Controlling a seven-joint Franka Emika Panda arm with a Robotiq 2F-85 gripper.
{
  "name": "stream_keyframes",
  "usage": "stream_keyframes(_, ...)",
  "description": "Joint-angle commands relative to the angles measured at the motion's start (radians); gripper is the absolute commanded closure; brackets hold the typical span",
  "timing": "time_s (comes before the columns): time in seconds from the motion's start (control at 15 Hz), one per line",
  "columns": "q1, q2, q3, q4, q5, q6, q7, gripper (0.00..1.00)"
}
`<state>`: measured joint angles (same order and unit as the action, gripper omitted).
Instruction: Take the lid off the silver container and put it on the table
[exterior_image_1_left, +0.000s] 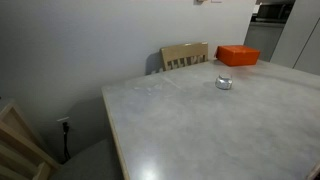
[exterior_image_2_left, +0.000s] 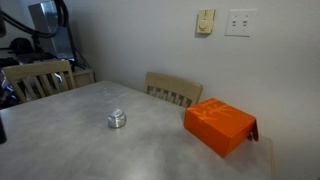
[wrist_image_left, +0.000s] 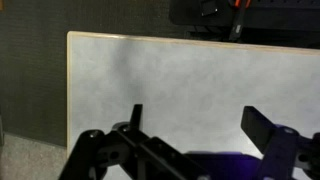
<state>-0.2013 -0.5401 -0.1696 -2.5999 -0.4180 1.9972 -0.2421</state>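
Note:
The silver container (exterior_image_1_left: 223, 83) is a tiny squat shiny pot standing on the pale marbled table (exterior_image_1_left: 180, 125); it shows in both exterior views (exterior_image_2_left: 117, 120). The lid (exterior_image_2_left: 117, 114) sits on top of it. The gripper (wrist_image_left: 195, 125) shows only in the wrist view, with its two dark fingers spread wide apart and nothing between them, above bare table top (wrist_image_left: 180, 80). The container does not show in the wrist view. The arm is partly in the second exterior view, at the left edge.
An orange rectangular box (exterior_image_1_left: 238, 55) lies near the far table edge, also seen in an exterior view (exterior_image_2_left: 220, 125). A light wooden slatted chair (exterior_image_1_left: 185, 56) stands behind the table (exterior_image_2_left: 173, 90). Another wooden chair (exterior_image_2_left: 40, 78) stands at the side.

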Motion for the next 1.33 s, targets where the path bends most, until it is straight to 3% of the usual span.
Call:
stream_keyframes(0.0,0.006,-0.001,-0.005,0.001,-0.002,-0.003,0.002,0.0)
stream_keyframes(0.27,0.039,0.01,-0.004,0.011,0.048,0.066,0.016,0.0)
stream_keyframes(0.6,0.028,-0.003,0.001,0.005,0.027,0.041,0.015,0.0)
stream_keyframes(0.8,0.065,0.025,0.003,0.006,0.075,0.181,0.048,0.0)
stream_keyframes(1.2,0.176,0.091,0.011,0.02,0.354,0.545,0.114,0.0)
stream_keyframes(1.27,0.135,0.054,0.028,0.014,0.305,0.454,0.106,0.0)
